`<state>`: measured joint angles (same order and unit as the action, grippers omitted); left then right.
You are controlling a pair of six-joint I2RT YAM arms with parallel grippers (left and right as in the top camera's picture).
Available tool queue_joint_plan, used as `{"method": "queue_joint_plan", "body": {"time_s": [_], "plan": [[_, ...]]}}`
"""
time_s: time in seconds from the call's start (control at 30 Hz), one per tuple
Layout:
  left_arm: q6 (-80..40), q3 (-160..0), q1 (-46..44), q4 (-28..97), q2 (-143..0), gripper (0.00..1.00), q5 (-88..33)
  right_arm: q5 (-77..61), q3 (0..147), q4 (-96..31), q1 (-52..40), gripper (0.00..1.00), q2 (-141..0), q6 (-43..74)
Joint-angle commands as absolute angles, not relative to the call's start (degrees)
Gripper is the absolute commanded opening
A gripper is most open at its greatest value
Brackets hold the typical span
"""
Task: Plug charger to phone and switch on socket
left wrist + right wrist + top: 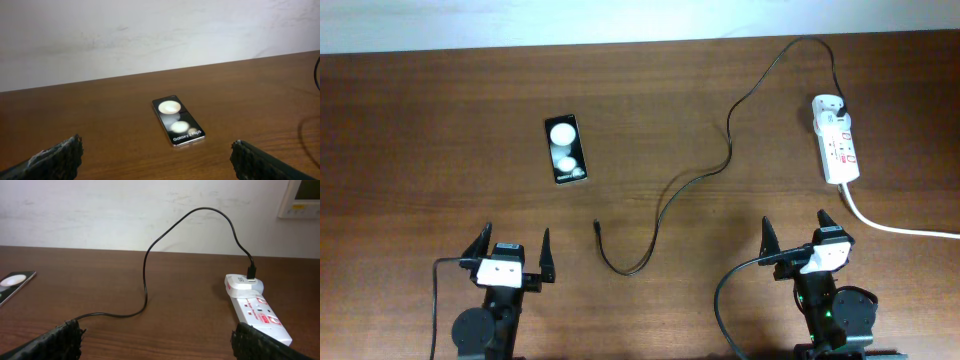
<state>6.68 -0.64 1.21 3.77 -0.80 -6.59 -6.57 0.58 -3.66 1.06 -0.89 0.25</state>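
A: Overhead view. State of the left gripper, lower left of frame?
B: Fingers spread wide and empty. The left wrist view agrees: the two finger ends sit in the bottom corners with bare table between them.

A: Right gripper?
B: Lower right of frame. Jaws also spread apart, holding nothing.

A: Where is the phone?
B: Left of centre, lying flat and face up on the wood. The glass shows two white round spots, with small white text at the end nearer the arms. It is above the left gripper in frame and well apart from it.

A: And the charger?
B: It is a thin black cable. One end enters a white adapter seated at the upper end of the socket, upper right of frame. In the right wrist view the cable arches clear of the table there. It then winds down through centre and loops at lower centre. It ends in the connector tip, which lies below and to the right of the phone, apart from it.

A: Any contact at the tip?
B: Only with the table. Neither gripper touches the cable.

A: Socket details?
B: White strip with red markings on top, lying nearly vertical in frame. A thick white cord leaves its lower end and runs off the right edge. Switch position: cannot tell.
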Motion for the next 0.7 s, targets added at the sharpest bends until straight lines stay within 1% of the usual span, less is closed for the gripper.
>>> {"method": "queue_joint_plan", "body": {"time_s": [0.0, 0.13, 0.2, 0.27, 0.3, 0.43, 0.53, 0.67], "plan": [[7.4, -0.5, 1.2, 1.9, -0.4, 0.99, -6.5, -6.9, 0.3, -4.0, 0.7, 0.99, -0.4, 0.9], [7.3, -0.6, 1.2, -6.6, -0.4, 0.99, -9.5, -6.9, 0.3, -4.0, 0.7, 0.99, -0.4, 0.9], [7.2, -1.2, 1.2, -9.3, -0.4, 0.99, -12.7, -6.9, 0.3, -4.0, 0.7, 0.99, -0.4, 0.9], [7.1, -3.0, 1.2, -9.3, -0.4, 0.99, -12.7, -6.9, 0.3, -4.0, 0.7, 0.99, -0.4, 0.9], [6.2, -4.7, 1.2, -8.7, -0.4, 0.99, -12.7, -6.9, 0.3, -4.0, 0.7, 0.99, -0.4, 0.9], [5.5, -16.6, 1.3, 0.4, -2.3, 0.99, -11.8, -6.9, 0.3, -4.0, 0.7, 0.99, -0.4, 0.9], [5.5, -27.2, 1.3, 5.4, -8.9, 0.99, -12.2, -6.9, 0.3, -4.0, 0.7, 0.99, -0.4, 0.9], [5.5, -44.3, 1.3, 14.8, -23.1, 0.99, -18.0, -6.9, 0.3, -4.0, 0.7, 0.99, -0.4, 0.9]]}}
